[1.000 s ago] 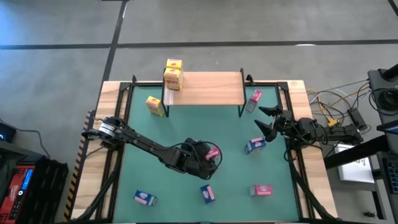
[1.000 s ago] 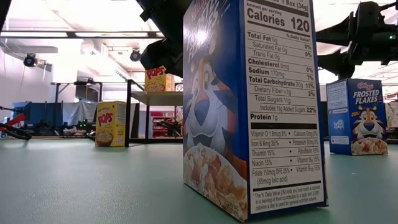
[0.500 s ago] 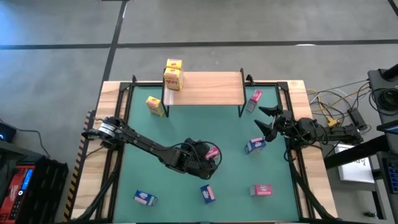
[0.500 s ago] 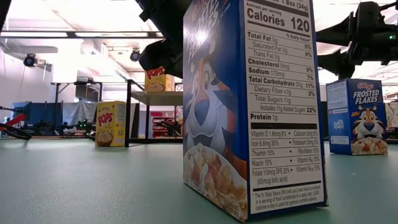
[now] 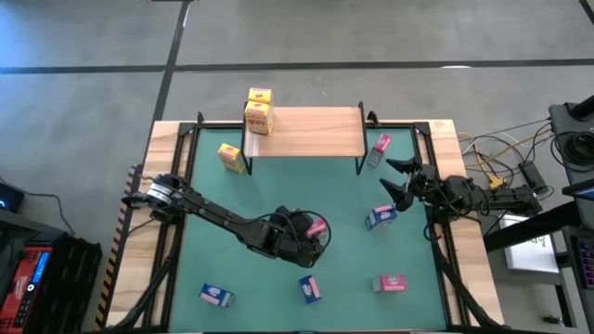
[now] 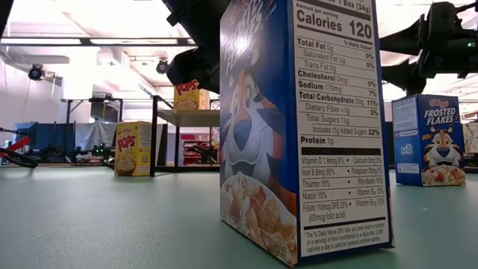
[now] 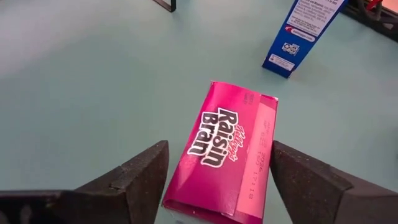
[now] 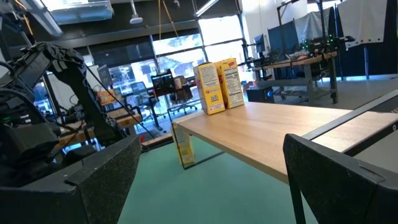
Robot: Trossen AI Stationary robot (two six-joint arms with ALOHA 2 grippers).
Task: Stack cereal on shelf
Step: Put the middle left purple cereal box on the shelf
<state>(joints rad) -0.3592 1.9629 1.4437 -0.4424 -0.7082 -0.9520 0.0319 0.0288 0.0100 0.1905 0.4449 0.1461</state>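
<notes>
The left gripper [image 5: 311,239] hangs low over the middle of the green mat [image 5: 260,195], its fingers [image 7: 140,177] spread to either side of a pink box [image 7: 227,149] that stands upright. In the left wrist view the long axis of the box's top runs slantwise between the fingers, from lower left to upper right; whether the fingers touch it cannot be told. Just beyond it stands a blue box [image 7: 305,31], upright.

The shelf [image 5: 306,130] sits at the top centre of the high view, with two yellow boxes [image 5: 259,111] standing upright at its left end, one behind the other. A third yellow box [image 5: 232,158] stands on the mat just left of the shelf's front leg.

The right gripper [image 5: 394,181] waits at the mat's right edge, fingers wide apart, holding nothing. Another pink box [image 5: 380,148] stands upright by the shelf's right leg. Along the lower edge of the high view lie a blue box [image 5: 216,295], another blue one [image 5: 310,289] and a pink one [image 5: 390,282].
</notes>
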